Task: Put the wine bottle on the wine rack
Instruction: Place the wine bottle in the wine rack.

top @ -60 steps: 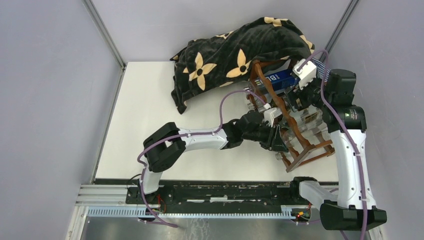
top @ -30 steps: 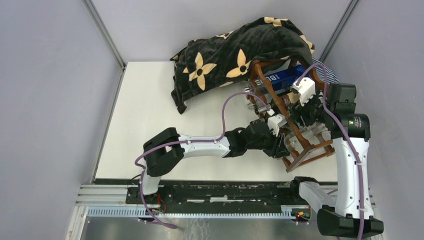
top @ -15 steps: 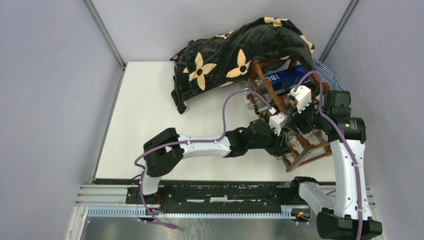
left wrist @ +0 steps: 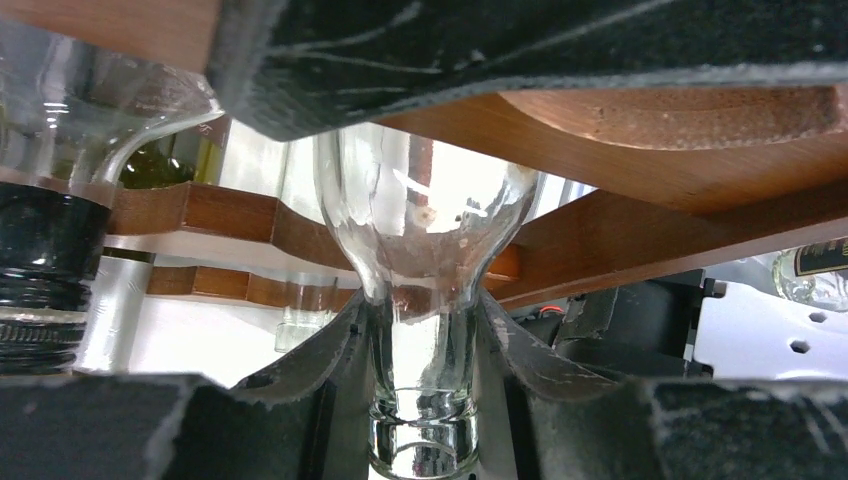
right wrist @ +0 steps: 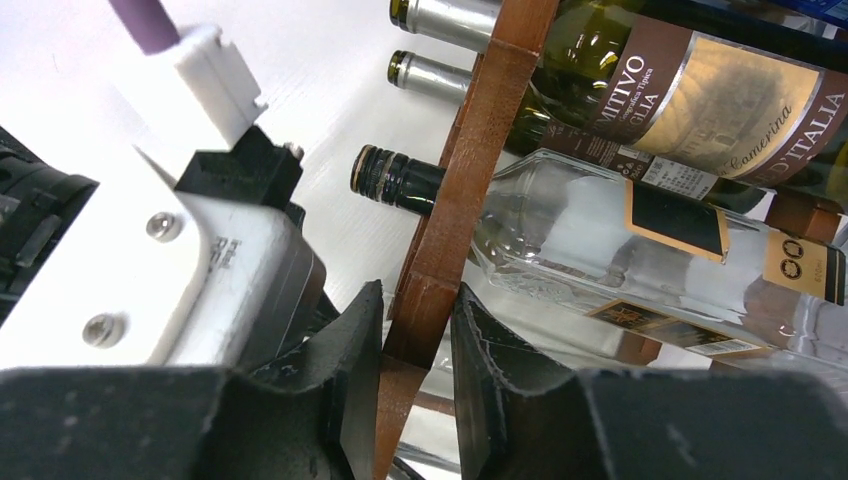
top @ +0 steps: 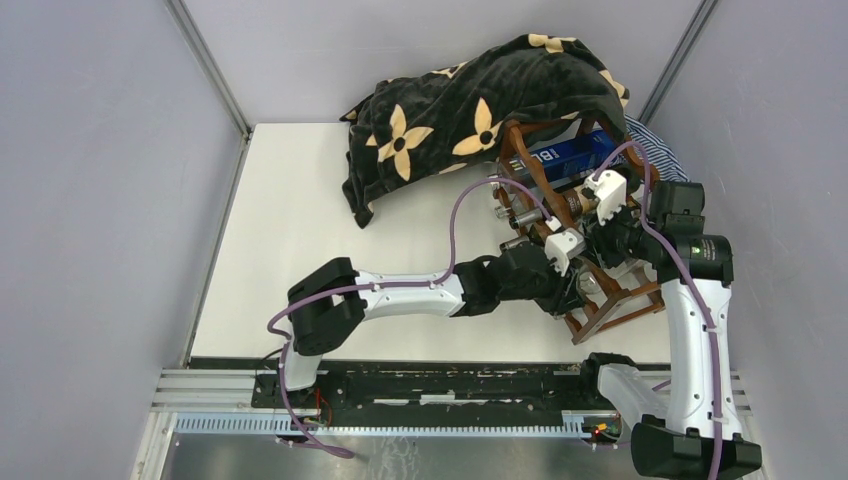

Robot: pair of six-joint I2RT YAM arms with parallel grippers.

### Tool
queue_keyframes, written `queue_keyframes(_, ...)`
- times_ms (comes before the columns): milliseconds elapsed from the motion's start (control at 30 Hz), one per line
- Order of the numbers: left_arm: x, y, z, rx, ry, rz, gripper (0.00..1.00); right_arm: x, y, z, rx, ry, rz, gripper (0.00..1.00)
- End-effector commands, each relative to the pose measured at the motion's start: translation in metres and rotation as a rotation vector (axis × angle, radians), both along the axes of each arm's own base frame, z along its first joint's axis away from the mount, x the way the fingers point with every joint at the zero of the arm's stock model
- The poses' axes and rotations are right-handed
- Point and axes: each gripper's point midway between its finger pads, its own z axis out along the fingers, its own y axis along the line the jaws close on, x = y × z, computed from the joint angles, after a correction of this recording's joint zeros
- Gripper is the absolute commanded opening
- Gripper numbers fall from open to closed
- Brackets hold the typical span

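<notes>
The wine rack (top: 612,305) is seen standing at the far right of the white bench (top: 300,250), with a black blanket (top: 470,100) patterned with tan flowers draped over its far end. A blue item with white lettering (top: 570,152) is lodged in the upper tier just below the blanket's edge. The left end effector (left wrist: 422,330) is reached into the near side of the rack and is pinched on the neck of the wine bottle (left wrist: 425,230), a clear glass one. The bottle's shoulder is seen just beyond the fingers (left wrist: 340,345), and its body runs on under a scalloped wooden rail (left wrist: 640,150); whether it rests on a rail cannot be told. A second bottle with a black cap (left wrist: 40,250) lies just to its left. The right end effector (right wrist: 415,300) is pressed onto a wooden upright (right wrist: 470,170) of the rack, one finger on each side of it. Behind that upright, a clear bottle with a dark cap (right wrist: 640,240) and a green bottle with a brown label (right wrist: 660,90) are lying in the rack, necks pointing out past the wood.
</notes>
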Motion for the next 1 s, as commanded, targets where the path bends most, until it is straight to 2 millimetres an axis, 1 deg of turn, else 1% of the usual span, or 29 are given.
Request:
queue_keyframes(0,-0.004,-0.023,0.089,-0.201,-0.133,-0.069,0.02,-0.008,0.024,0.006,0.108,0.005,0.092,0.31)
queue_keyframes(167,-0.014,-0.033,0.085,-0.186,-0.093,-0.13,0.02,-0.008,0.026,0.009,0.116,-0.001,0.099,0.32)
queue_keyframes(400,-0.01,-0.043,0.067,-0.129,-0.051,-0.124,0.02,-0.01,0.029,0.008,0.131,-0.003,0.114,0.34)
queue_keyframes(500,-0.01,-0.046,0.064,-0.124,-0.037,-0.121,0.03,-0.01,0.03,0.009,0.136,-0.006,0.12,0.35)
queue_keyframes(600,-0.009,-0.043,0.063,-0.123,-0.032,-0.104,0.03,-0.011,0.03,0.009,0.136,-0.01,0.123,0.35)
queue_keyframes(733,-0.005,-0.033,0.073,-0.167,-0.05,-0.065,0.03,-0.012,0.032,0.007,0.148,-0.002,0.133,0.34)
queue_keyframes(800,-0.004,-0.028,0.076,-0.181,-0.061,-0.051,0.03,-0.013,0.035,0.008,0.157,-0.002,0.143,0.33)
queue_keyframes(867,-0.005,-0.022,0.085,-0.203,-0.075,-0.046,0.04,-0.016,0.036,0.009,0.167,-0.002,0.151,0.32)
queue_keyframes(967,-0.004,-0.015,0.091,-0.212,-0.092,-0.037,0.04,-0.018,0.039,0.011,0.178,-0.002,0.16,0.32)
